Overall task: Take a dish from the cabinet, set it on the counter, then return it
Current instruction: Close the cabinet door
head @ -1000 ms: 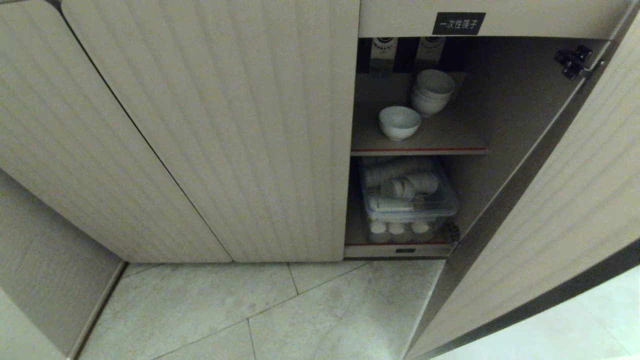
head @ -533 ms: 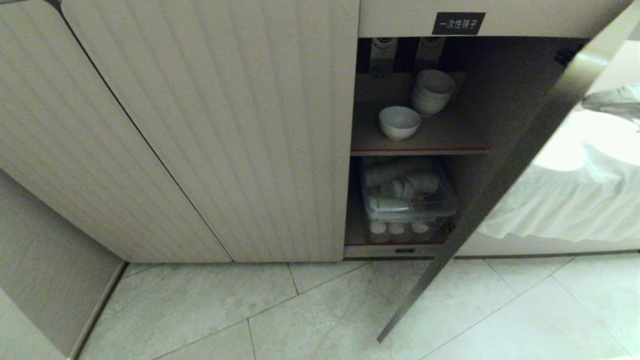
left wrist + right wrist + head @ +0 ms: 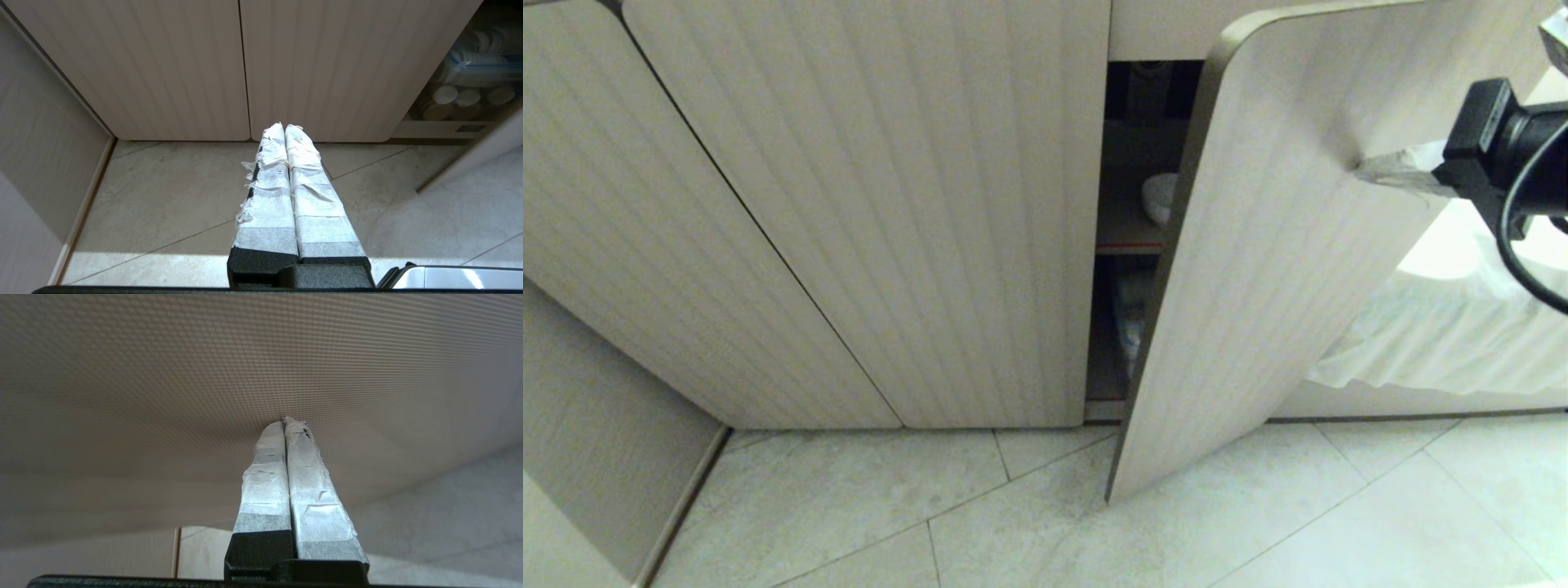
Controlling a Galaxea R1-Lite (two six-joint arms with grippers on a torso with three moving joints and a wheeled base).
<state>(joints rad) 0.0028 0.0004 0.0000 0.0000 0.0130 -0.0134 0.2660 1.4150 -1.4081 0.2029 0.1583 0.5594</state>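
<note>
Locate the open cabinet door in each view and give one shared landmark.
Head: door right of centre, swung nearly shut, right gripper pressed to its outer face.
Left wrist: only its lower edge, at the right.
Right wrist: its ribbed face fills most of the picture.
Shared landmark: the tiled floor.

Bowl [image 3: 1159, 198]: only a white sliver shows past the cabinet door [image 3: 1258, 269]; the rest is hidden behind the door.

Shelf [image 3: 1127, 245]: I see just its near end left of the door.

Plastic box [image 3: 478, 67]: cut off by the picture's edge, contents too blurred to name.

My right pincer [image 3: 1360, 170]: arm cut off at the edge right of the door.

Door's top corner: out of frame.
</note>
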